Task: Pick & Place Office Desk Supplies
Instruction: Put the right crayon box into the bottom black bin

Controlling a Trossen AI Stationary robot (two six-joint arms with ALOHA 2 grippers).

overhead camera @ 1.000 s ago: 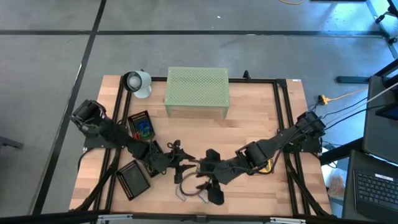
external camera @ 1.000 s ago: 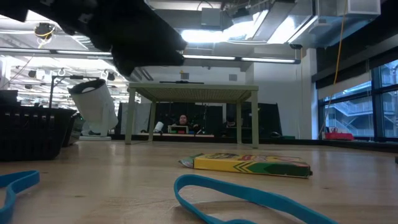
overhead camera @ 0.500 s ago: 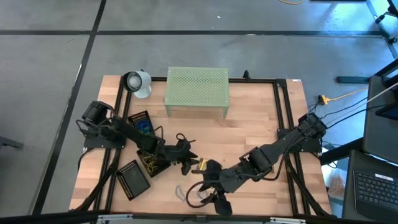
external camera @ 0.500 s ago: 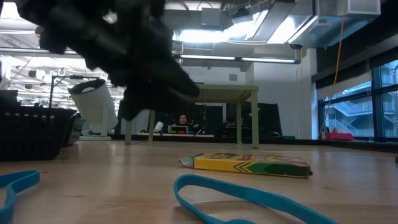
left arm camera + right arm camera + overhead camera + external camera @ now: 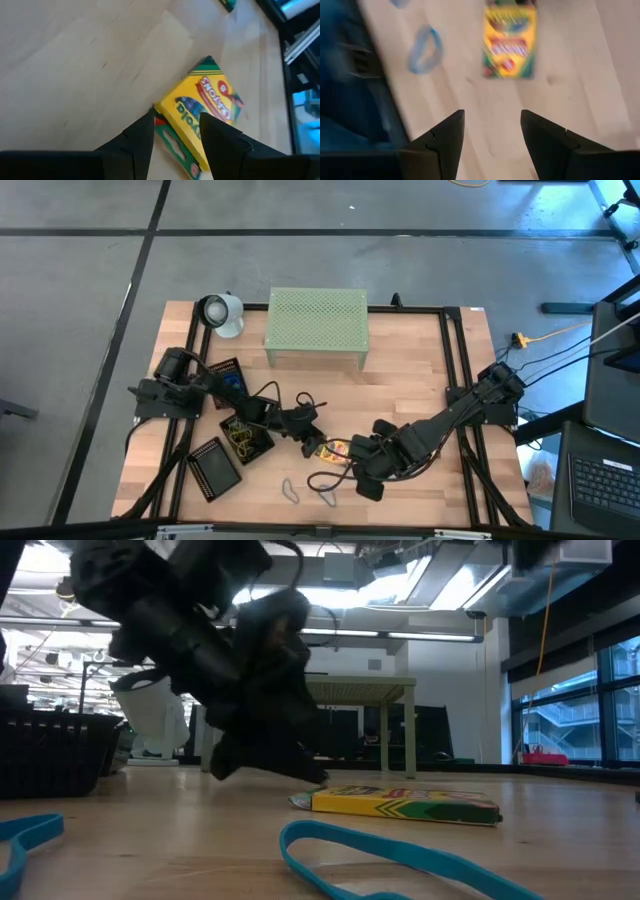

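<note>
One crayon box (image 5: pixel 200 117) is just below the part-open left end effector (image 5: pixel 175 131); the right end effector (image 5: pixel 492 132) is seen part-open, empty.

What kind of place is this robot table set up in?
Probably a robotics lab or industrial workspace: a concrete floor around the wooden table, exposed ceiling lights and ducts, and a laptop beside the rig.

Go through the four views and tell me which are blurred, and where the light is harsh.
High view: sharp, evenly lit. Low view: the crayon box is crisp, the dark arm above it soft with motion, ceiling lights glaring. Left wrist view: box slightly smeared. Right wrist view: heavily smeared, the blue rubber band and box both streaked.
</note>
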